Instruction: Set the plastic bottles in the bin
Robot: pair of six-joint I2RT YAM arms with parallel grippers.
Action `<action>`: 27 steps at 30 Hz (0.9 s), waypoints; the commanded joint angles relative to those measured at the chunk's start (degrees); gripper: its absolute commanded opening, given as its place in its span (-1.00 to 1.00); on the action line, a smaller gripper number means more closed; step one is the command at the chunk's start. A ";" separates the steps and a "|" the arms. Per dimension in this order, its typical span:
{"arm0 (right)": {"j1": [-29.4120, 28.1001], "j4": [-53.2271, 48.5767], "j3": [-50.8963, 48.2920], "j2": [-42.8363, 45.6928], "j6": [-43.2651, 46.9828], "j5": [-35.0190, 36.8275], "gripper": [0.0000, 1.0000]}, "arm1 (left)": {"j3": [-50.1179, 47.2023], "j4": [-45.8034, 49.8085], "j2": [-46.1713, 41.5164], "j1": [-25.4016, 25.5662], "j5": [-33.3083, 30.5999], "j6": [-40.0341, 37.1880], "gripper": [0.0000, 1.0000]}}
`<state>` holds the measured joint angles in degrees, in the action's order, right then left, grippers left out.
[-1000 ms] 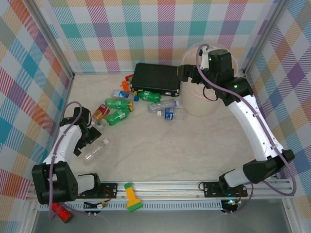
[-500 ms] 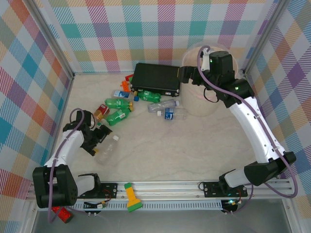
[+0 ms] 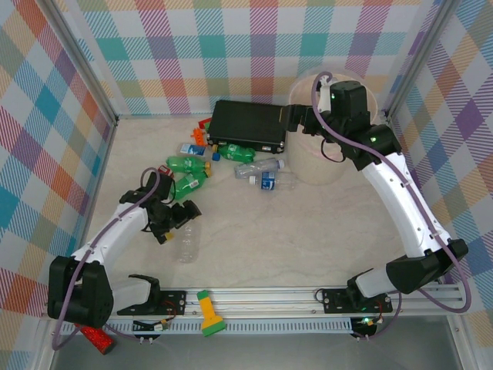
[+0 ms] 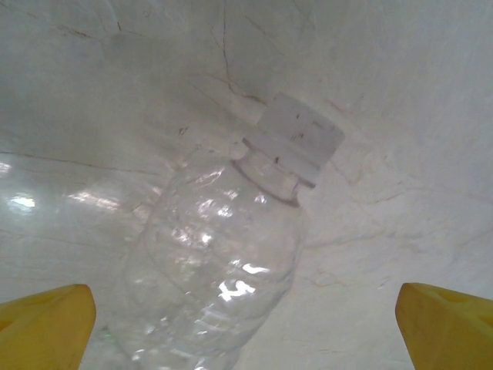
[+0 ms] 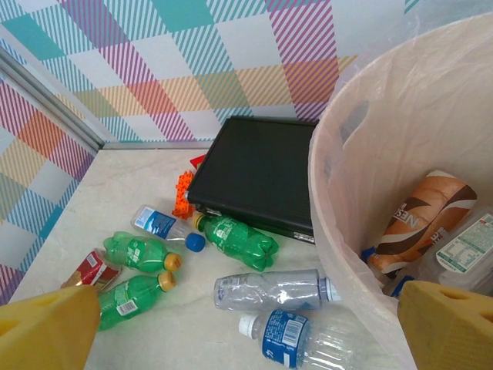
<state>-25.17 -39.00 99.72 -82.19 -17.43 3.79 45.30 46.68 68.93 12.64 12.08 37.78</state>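
left tool (image 3: 180, 220) wide open, empty, above clear bottle (image 3: 187, 240) lying on table (image 3: 293, 239), lower left of frame. drop lower, straddle mid-body not neck, close gently, thin plastic probably crushes. right tool (image 3: 299, 118) open, empty, by bin (image 3: 339, 176).

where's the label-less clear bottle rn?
The clear bottle lies at the table's left front in the top view, just under the open left gripper, nearer than the green bottles.

About 10 bottles (image 5: 235, 239), 1 bin (image 5: 347, 177).
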 commanded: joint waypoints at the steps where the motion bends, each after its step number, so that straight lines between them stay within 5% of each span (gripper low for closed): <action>1: -0.51 1.32 0.13 -0.25 -0.85 -0.53 0.98 | 1.55 6.54 -0.71 3.95 -5.07 -4.45 0.99; 7: -0.69 1.44 0.03 -0.38 -1.02 -0.72 0.98 | -0.98 7.62 -0.77 12.30 -9.35 -1.78 1.00; 16: -0.78 1.32 -0.44 -0.39 -1.75 -2.69 0.98 | -6.47 4.72 -1.50 20.62 -14.20 2.77 0.75; 27: -0.20 1.56 -0.80 -1.97 -9.22 -8.80 0.98 | -5.94 3.53 -3.01 21.51 -17.24 1.51 0.18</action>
<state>-25.52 -38.63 99.53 -82.98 -22.92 -1.15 37.71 50.28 67.11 33.67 -3.36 40.10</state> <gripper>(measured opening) 0.990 0.601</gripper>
